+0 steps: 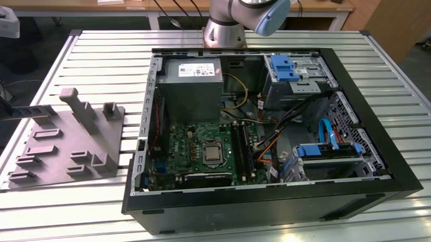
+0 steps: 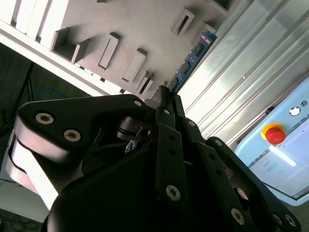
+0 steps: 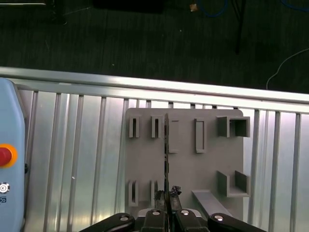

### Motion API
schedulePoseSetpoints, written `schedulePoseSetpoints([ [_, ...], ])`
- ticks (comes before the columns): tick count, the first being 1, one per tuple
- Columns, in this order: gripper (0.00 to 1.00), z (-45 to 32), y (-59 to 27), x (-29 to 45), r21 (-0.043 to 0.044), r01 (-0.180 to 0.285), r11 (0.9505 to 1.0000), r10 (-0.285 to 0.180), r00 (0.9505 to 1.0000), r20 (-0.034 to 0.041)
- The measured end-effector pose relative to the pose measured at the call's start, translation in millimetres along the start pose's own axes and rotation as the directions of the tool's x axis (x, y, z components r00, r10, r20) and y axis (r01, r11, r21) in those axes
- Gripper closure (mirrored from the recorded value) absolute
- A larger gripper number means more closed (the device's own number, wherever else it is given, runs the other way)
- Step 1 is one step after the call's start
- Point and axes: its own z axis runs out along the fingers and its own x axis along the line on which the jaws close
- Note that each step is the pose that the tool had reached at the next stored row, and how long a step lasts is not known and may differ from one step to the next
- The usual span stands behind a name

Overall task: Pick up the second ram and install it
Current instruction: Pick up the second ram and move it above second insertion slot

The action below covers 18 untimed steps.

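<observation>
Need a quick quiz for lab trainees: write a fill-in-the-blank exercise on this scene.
1. The gripper is ____ on the second ram.
2. In the first wrist view the ram crosses in front of the ____ fixture tray.
3. In the exterior view that tray lies on the exterior view's ____ of the open computer case.
4. The emergency-stop button is ____.
Missing words: shut; grey; left; red.
</observation>
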Motion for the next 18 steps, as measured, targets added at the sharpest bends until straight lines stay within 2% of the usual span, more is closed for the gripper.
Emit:
schedulePoseSetpoints([
  [18, 0.86, -30.7, 0.7, -1.4, 0.0, 0.0, 1.0, 0.0, 1.0, 0.0013],
])
